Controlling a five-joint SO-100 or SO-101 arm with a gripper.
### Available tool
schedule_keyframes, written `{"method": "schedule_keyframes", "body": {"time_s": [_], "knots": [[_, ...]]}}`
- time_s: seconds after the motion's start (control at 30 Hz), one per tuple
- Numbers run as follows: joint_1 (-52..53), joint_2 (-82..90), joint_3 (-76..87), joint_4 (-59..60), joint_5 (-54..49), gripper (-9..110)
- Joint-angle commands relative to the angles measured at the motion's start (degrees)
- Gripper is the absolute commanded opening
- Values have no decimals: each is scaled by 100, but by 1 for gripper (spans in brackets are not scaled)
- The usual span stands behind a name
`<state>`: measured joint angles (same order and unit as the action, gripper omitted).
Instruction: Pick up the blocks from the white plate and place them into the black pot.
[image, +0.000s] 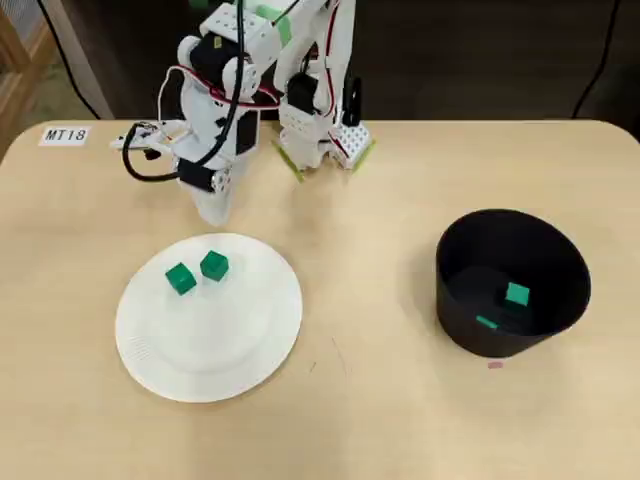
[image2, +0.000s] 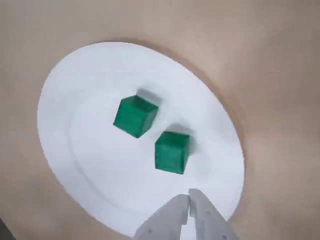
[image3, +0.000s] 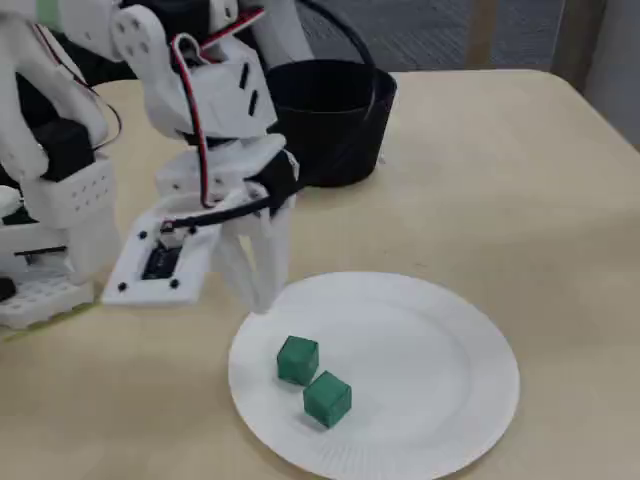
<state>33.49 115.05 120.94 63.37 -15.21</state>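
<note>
White two-finger gripper (image2: 189, 200) hovering over rim of large round white plate (image: 150, 350), fingers (image3: 262, 262) pressed together, holding nothing. Two small bright green cubes (image2: 135, 116) (image2: 171, 152) sitting side by side on plate; two more (image: 516, 294) (image: 486, 321) lying inside matte black round pot (image: 560, 262), well apart on tan surface (image: 370, 400).

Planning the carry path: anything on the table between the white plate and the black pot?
Nothing: in the overhead view only bare tabletop lies between the white plate and the black pot.
</note>
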Motion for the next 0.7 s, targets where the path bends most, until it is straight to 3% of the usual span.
{"method": "schedule_keyframes", "body": {"time_s": [0.0,0.13,0.27,0.37,0.67], "knots": [[-308,-202,-62,-308,-35,-2],[-378,-510,-132,-501,167,-2],[-281,-483,-114,-492,281,16],[-255,-571,-149,-413,387,23],[-229,-1187,-483,9,413,29]]}}
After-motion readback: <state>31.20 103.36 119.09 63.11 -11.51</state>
